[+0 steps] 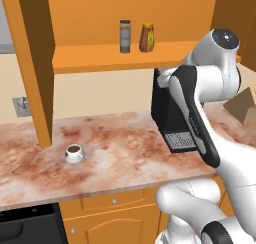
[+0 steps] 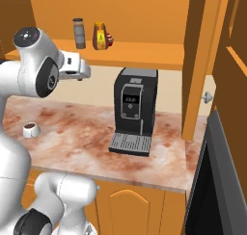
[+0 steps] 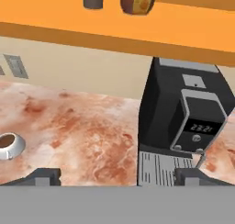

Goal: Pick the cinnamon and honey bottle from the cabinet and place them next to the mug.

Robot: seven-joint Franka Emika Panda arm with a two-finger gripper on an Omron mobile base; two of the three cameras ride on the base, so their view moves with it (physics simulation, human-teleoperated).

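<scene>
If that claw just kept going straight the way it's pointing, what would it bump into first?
Probably the black coffee machine or the marbled counter beside it; the claw aims down between them, and depth is unclear.

The coffee machine (image 3: 186, 126) shows digits on its small display (roughly "23:21", blurred).

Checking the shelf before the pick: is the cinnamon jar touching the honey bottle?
Apart. The left base view shows a strip of orange cabinet back between the cinnamon jar and the honey bottle.
</scene>
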